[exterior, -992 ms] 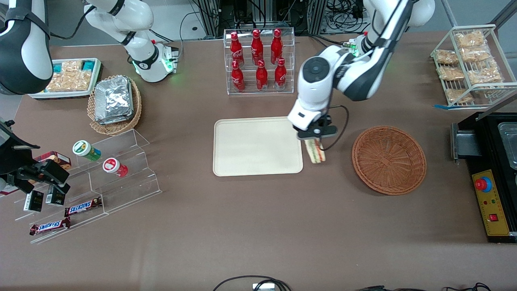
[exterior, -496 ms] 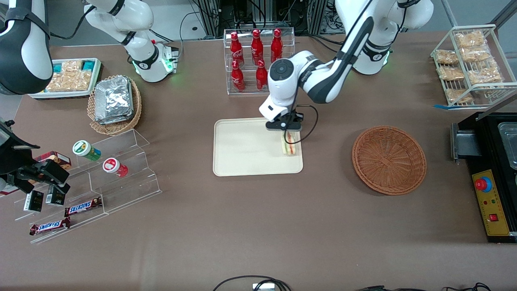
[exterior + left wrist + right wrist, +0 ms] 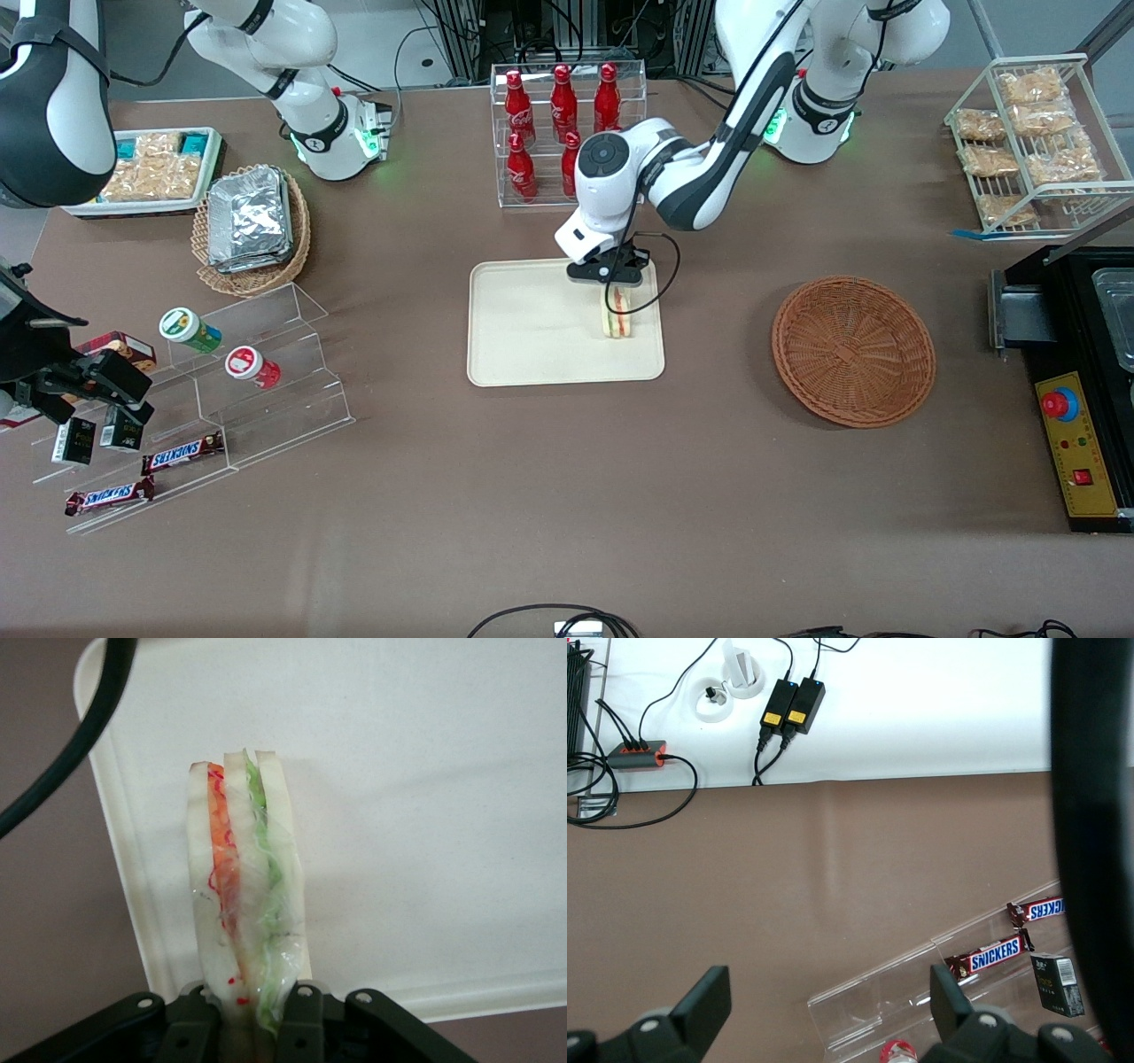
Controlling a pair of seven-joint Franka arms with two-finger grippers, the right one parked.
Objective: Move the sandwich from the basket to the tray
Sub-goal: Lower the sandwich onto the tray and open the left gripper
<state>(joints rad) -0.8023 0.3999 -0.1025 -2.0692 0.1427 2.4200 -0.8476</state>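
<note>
My left gripper (image 3: 613,282) hangs over the cream-beige tray (image 3: 532,346), shut on the sandwich (image 3: 617,314). The wedge points down from the jaws toward the tray's edge nearest the front camera. In the left wrist view the sandwich (image 3: 244,886) shows white bread with orange, red and green layers under clear wrap, pinched between the two black fingers (image 3: 303,1028) of the gripper (image 3: 252,1023), with the tray (image 3: 425,815) below it. The reddish-brown wicker basket (image 3: 853,350) stands empty beside the tray, toward the working arm's end.
A clear rack of red bottles (image 3: 567,133) stands farther from the front camera than the tray. A tan basket of foil packs (image 3: 251,229), a clear stepped display with cups and candy bars (image 3: 213,390) lie toward the parked arm's end. A wire snack rack (image 3: 1036,142) and black box (image 3: 1076,381) flank the basket.
The gripper has carried the sandwich from the gap between basket and tray over the tray's rim and a little farther in above the tray. It has stayed shut on the sandwich.
</note>
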